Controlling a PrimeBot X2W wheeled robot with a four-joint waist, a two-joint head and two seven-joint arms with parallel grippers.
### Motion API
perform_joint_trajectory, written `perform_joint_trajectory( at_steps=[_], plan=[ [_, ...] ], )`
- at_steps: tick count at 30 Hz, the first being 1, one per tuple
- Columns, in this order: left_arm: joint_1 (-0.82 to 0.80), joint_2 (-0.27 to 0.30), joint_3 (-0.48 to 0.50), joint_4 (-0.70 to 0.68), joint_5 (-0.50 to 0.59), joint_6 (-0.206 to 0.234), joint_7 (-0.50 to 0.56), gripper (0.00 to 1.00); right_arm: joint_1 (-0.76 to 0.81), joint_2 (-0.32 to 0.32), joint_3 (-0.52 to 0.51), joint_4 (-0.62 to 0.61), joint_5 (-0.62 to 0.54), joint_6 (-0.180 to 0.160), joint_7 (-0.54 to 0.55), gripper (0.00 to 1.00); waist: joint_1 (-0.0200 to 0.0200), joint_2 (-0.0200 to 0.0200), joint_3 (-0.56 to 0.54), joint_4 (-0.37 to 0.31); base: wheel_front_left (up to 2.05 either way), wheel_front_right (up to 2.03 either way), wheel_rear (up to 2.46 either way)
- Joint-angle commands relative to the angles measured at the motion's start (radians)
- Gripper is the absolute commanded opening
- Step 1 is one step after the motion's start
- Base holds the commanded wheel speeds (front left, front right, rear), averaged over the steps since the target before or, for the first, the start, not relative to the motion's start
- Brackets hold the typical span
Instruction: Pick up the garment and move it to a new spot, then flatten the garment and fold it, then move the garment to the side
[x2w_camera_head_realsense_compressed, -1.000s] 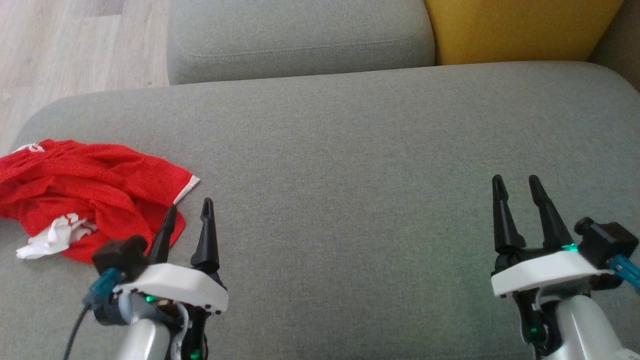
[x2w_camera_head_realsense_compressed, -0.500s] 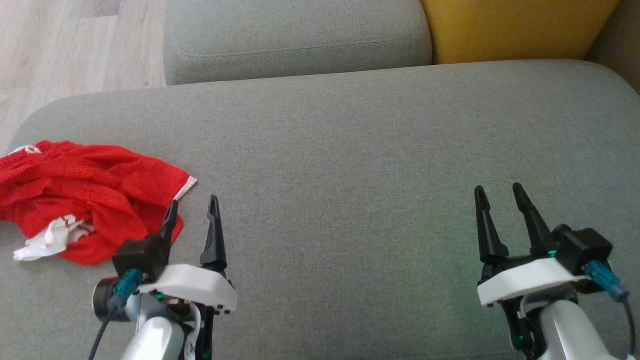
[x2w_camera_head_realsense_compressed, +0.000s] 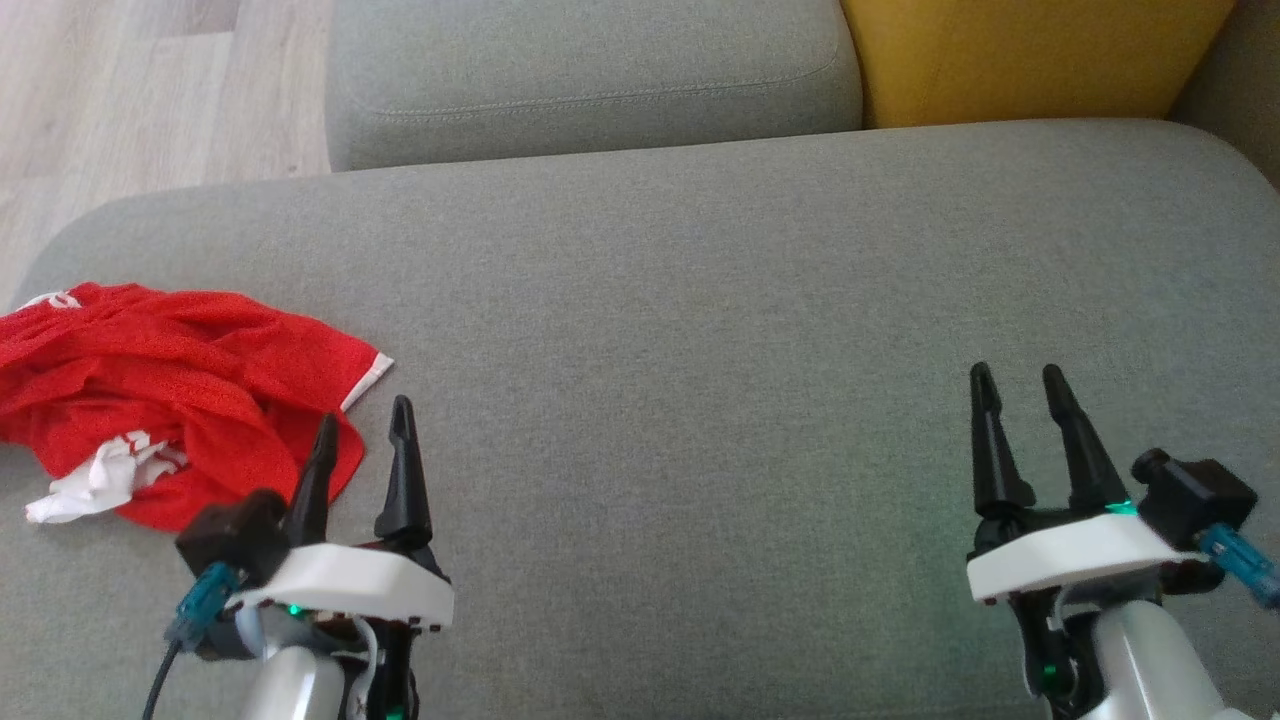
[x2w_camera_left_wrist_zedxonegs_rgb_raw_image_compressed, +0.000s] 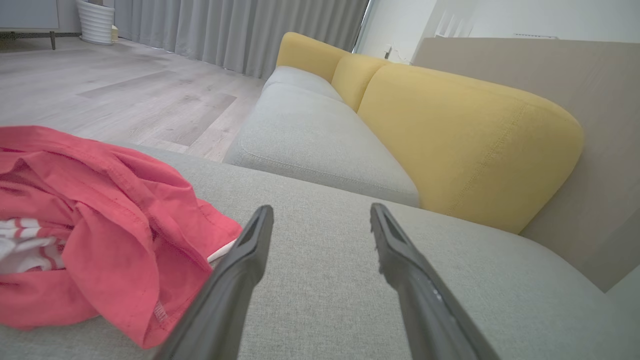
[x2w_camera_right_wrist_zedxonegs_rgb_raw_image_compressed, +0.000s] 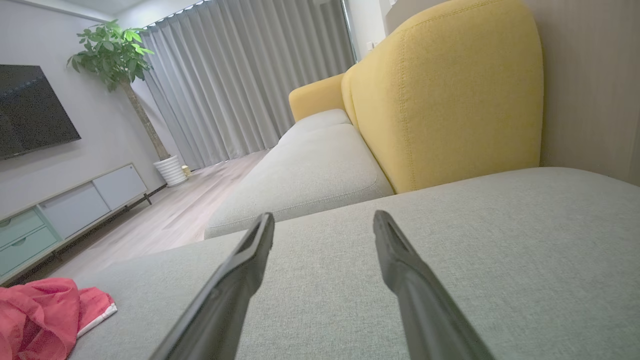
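crumpled red mesh garment (x2w_camera_head_realsense_compressed: 180, 400) sits just left of my spread, empty left gripper (x2w_camera_head_realsense_compressed: 362, 412); right gripper (x2w_camera_head_realsense_compressed: 1017, 370) spread too, way off.

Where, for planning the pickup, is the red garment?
Head view: the red garment lies crumpled at the left end of the grey seat cushion, beside the left gripper.

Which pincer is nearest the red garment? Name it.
The left pincer, beside the crumpled red fabric garment; the right pincer is across the grey cushion.
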Motion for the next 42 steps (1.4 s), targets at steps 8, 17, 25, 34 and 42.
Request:
perform_joint_trajectory(
  at_steps=[8,17,25,34,42],
  plan=[
    [-0.032,-0.021,0.073,-0.005,0.111,-0.044,-0.035,1.00,-0.027,0.001,0.013,-0.065,-0.037,0.004,0.004,1.00,0.0000,0.0000,0.004,-0.003,0.00,0.00,0.00],
    [-0.041,-0.023,0.054,-0.006,0.149,-0.029,-0.048,1.00,-0.026,0.001,0.016,-0.065,-0.088,0.004,-0.001,1.00,0.0000,0.0000,0.007,-0.005,0.00,0.00,0.00],
    [-0.043,-0.023,0.052,-0.007,0.150,-0.020,-0.048,1.00,-0.024,0.001,0.029,-0.064,-0.090,0.004,-0.002,1.00,0.0000,0.0000,0.007,0.020,0.00,0.00,0.00],
    [-0.041,-0.023,0.060,-0.011,0.162,-0.014,-0.048,1.00,-0.011,0.001,0.055,-0.056,-0.077,0.004,-0.009,1.00,0.0000,0.0000,0.000,0.117,0.00,0.00,0.00],
    [-0.026,-0.023,0.091,-0.016,0.173,-0.016,-0.048,1.00,-0.005,0.001,0.120,-0.031,-0.054,0.004,-0.021,1.00,0.0000,0.0000,-0.010,0.240,0.00,0.00,0.00]
  ],
)
